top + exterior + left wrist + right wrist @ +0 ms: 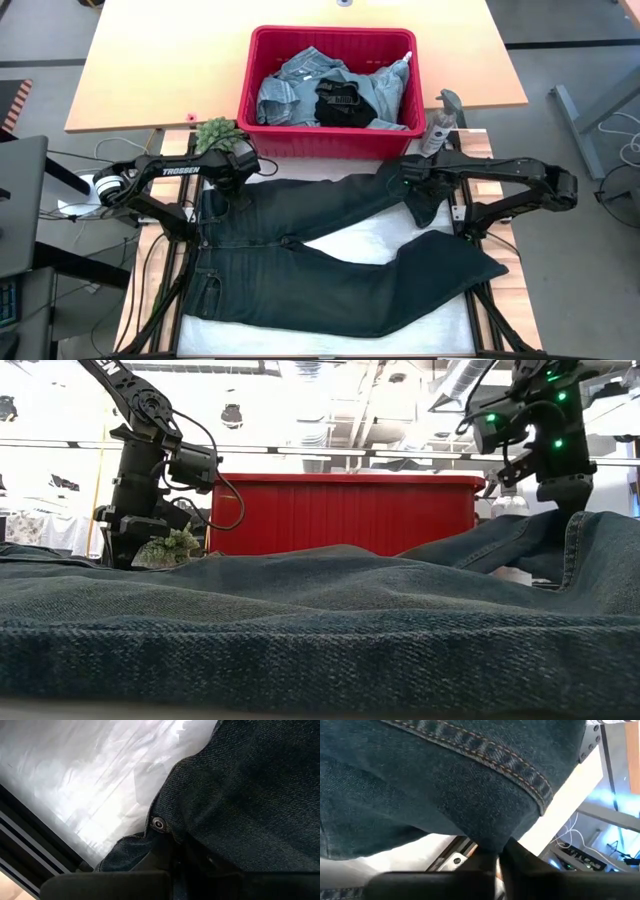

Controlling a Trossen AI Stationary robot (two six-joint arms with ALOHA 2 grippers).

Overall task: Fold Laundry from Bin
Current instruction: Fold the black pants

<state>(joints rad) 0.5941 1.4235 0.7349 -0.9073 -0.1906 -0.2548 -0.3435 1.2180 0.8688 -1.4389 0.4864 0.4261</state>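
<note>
A pair of dark blue jeans (pixel 330 270) lies spread on the white table cover, waist toward the table's left, legs toward the right. My left gripper (pixel 238 188) is shut on the waist's far corner. My right gripper (pixel 420 197) is shut on the far leg's hem end. Behind the jeans, the red bin (pixel 335 130) stands on the wooden table and holds light blue denim (pixel 290 90) and a black garment (pixel 340 103). My left gripper pinches the jeans' waist edge by a metal rivet (pixel 158 823) between its two fingers, coming from above and pointing steeply down. The cloth there lies low on the table cover, and the fingers hide the contact itself. My right gripper pinches the far leg's hem end (pixel 492 840), just below the orange-stitched hem seam, between its two fingertips, slanting down from above. That end is raised off the table (pixel 560 535), while the rest of the leg lies on the table cover.
A small green plant (pixel 218 133) stands by the left arm at the bin's near left corner. A spray bottle (pixel 440 125) stands at the bin's right, close behind the right arm. Bare white cover (pixel 380 240) shows between the two legs.
</note>
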